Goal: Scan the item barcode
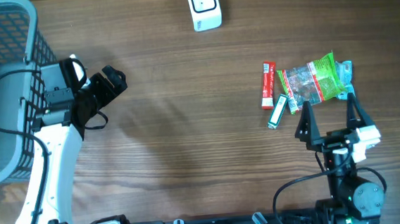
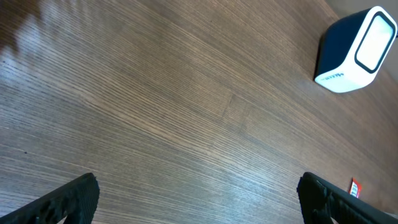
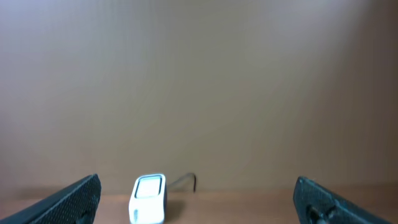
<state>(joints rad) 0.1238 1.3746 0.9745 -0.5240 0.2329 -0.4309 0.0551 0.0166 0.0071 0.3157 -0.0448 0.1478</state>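
The white and dark barcode scanner (image 1: 204, 6) stands at the table's far edge; it also shows as the scanner (image 2: 354, 50) and, small and far, the scanner (image 3: 148, 198). Four items lie together at the right: a green snack bag (image 1: 316, 81), a light-blue packet, a red packet (image 1: 268, 84) and a thin teal stick (image 1: 278, 111). My right gripper (image 1: 327, 107) is open just on the near side of the bag, holding nothing; its view faces the back wall between open fingers (image 3: 69, 201). My left gripper (image 1: 98, 70) is open and empty at the left, over bare wood (image 2: 199, 202).
A grey mesh basket (image 1: 32, 39) fills the left edge, right behind the left arm. A sliver of the red packet (image 2: 354, 186) shows beside the left gripper's right finger. A thin cable (image 3: 186, 180) runs behind the scanner. The table is brown wood.
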